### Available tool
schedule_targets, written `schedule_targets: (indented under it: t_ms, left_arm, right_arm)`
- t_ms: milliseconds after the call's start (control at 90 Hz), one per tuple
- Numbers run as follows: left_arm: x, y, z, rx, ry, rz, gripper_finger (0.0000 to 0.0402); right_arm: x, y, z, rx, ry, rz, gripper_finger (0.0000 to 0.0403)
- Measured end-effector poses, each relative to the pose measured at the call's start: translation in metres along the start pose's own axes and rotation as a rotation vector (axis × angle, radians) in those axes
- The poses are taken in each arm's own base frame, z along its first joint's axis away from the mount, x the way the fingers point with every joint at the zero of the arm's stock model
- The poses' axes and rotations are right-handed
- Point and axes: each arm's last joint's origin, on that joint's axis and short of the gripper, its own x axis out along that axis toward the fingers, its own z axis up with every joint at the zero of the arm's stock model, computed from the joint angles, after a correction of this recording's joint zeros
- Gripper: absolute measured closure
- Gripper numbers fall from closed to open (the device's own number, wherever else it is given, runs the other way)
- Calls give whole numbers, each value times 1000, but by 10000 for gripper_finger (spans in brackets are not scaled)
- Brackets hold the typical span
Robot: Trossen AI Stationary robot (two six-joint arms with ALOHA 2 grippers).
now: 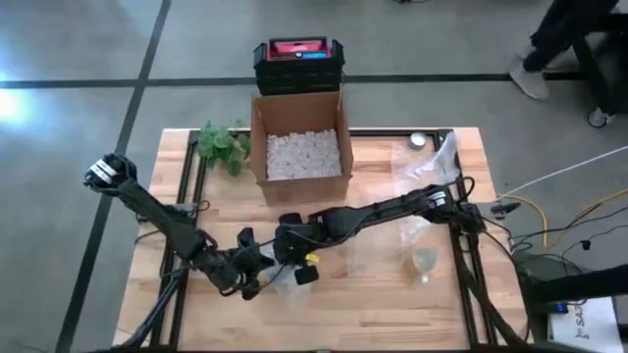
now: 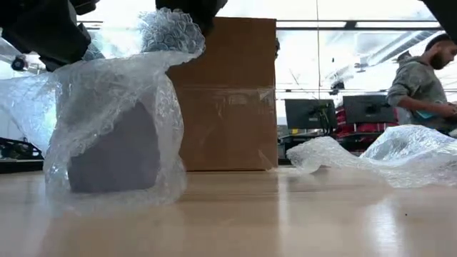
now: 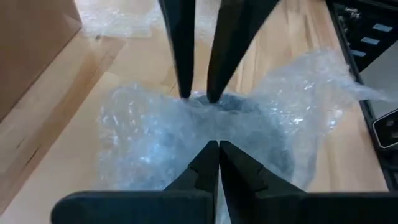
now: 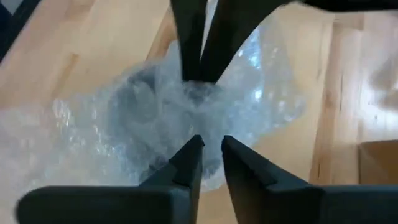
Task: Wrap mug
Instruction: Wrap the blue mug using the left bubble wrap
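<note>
The mug [image 2: 114, 153] sits on the counter [image 2: 285, 214] in front of the cardboard box [image 2: 225, 93], swathed in bubble wrap [image 2: 153, 78]. Above it, the left gripper [image 3: 217, 144] and right gripper [image 4: 211, 140] meet, the left with fingers pinched together on the gathered wrap, the right with fingers slightly apart.

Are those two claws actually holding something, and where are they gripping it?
Only one pinches the bubble wrap bunched over the mug: the left gripper holds the gathered plastic at its top, while the right gripper's fingers are slightly apart.
</note>
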Motion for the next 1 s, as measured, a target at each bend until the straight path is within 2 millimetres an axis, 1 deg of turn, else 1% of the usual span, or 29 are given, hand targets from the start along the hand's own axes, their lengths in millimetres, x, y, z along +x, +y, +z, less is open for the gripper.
schedule_targets:
  t_ms: [133,256,378,500,556,667,767,856,1000]
  left_arm:
    - [0,0,0,-1,-1,-1,401]
    - [0,0,0,4,-1,-1,401]
    - [0,0,0,7,-1,-1,401]
    - [0,0,0,15,-2,-1,402]
    - [0,0,1,15,-3,-3,402]
    - [0,0,1,21,-6,-4,402]
    - [0,-1,2,17,-10,-9,402]
    - [-6,-6,13,16,-4,-17,401]
    - [-27,-18,41,68,47,26,402]
  right_arm:
    - [7,1,0,-5,-42,-2,307]
    - [19,1,-7,-1,-71,-11,305]
    - [29,1,-15,-3,-69,-14,329]
    - [29,1,-15,-4,-71,-15,377]
    - [34,1,-16,-9,-71,-15,394]
    - [48,0,-20,-21,-75,-16,394]
    - [54,0,-22,-29,-66,-14,395]
    - [54,0,-22,-16,-61,-13,401]
    - [51,1,-19,-19,-67,-12,401]
